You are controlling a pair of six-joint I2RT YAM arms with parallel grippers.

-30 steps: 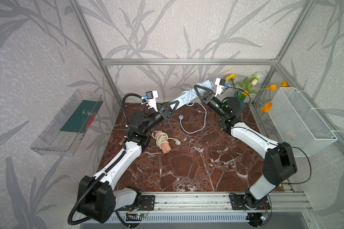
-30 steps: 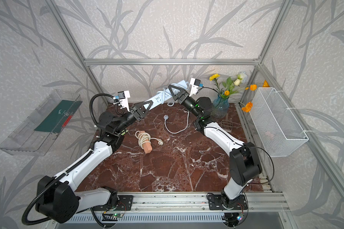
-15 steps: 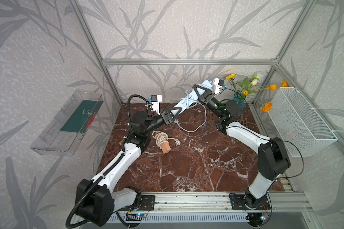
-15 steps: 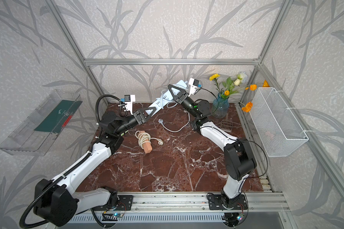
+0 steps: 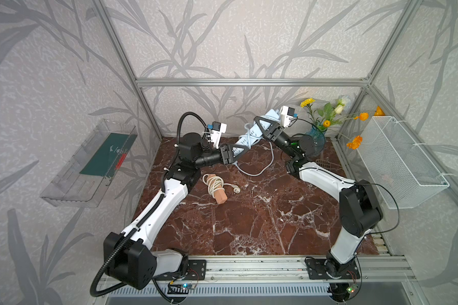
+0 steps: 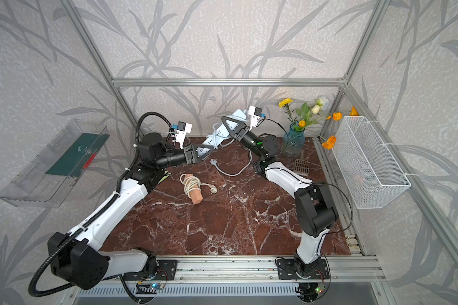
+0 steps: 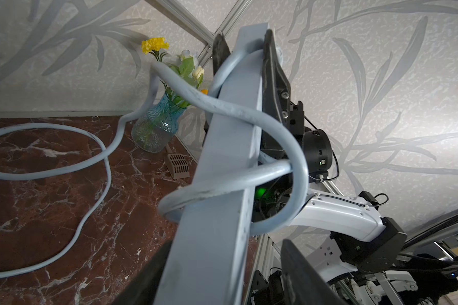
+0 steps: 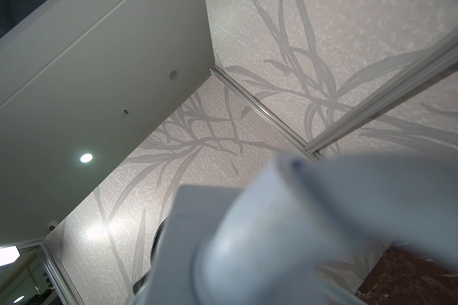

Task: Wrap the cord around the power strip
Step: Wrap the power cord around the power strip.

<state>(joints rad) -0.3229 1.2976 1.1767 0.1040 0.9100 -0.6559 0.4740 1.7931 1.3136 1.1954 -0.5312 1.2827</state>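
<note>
Above rear of marble tabletop, pale power strip hangs tilted in air between both arms. Upper end clamped by right gripper. Lower end straddled by left gripper, jaws apart; left wrist view shows gap between strip and one finger. Loose turns of cord circle strip's middle; remainder trails down onto tabletop, curving to plug. Nearby lies coiled cream cable on peach block. Blue glass vase stands rear right.
</note>
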